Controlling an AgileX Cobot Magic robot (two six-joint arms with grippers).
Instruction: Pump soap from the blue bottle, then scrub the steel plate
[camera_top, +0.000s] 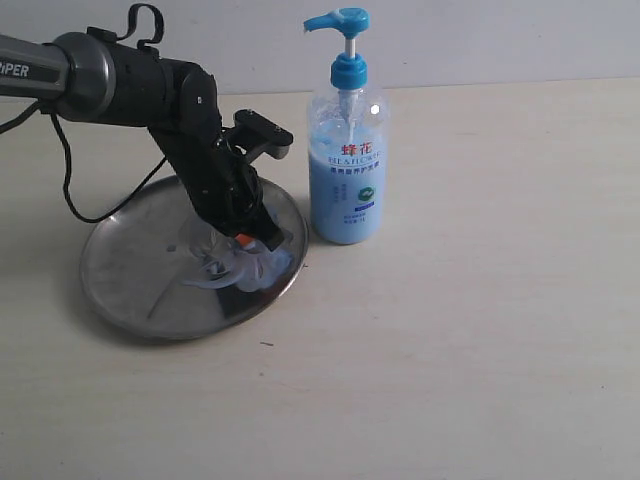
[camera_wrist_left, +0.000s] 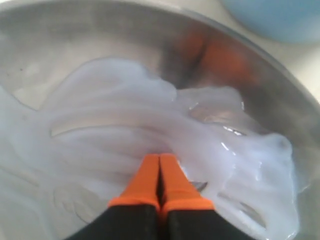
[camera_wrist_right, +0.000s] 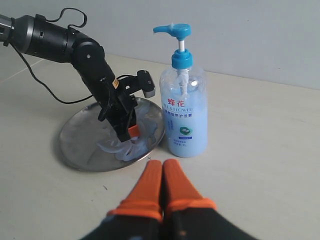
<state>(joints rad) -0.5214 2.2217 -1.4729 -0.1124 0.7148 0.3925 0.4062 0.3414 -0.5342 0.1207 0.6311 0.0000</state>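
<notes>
The steel plate (camera_top: 130, 270) lies on the table at the left, its right part smeared with pale whitish-blue soap (camera_top: 235, 272). My left gripper (camera_top: 252, 243) is shut, its orange tips pressed down into that smear with nothing held between them. In the left wrist view the closed gripper (camera_wrist_left: 159, 159) rests on the soap (camera_wrist_left: 125, 115) spread over the plate (camera_wrist_left: 100, 25). The blue bottle (camera_top: 346, 150) stands upright just right of the plate, pump head up. My right gripper (camera_wrist_right: 161, 165) is shut and empty, hovering over the table short of the bottle (camera_wrist_right: 183, 110) and plate (camera_wrist_right: 80, 140).
The left arm (camera_top: 120, 75) slopes down from the upper left, with a black cable (camera_top: 70, 170) looping behind the plate. Bare beige tabletop (camera_top: 500, 300) extends to the right and front. A pale wall (camera_top: 500, 40) runs behind.
</notes>
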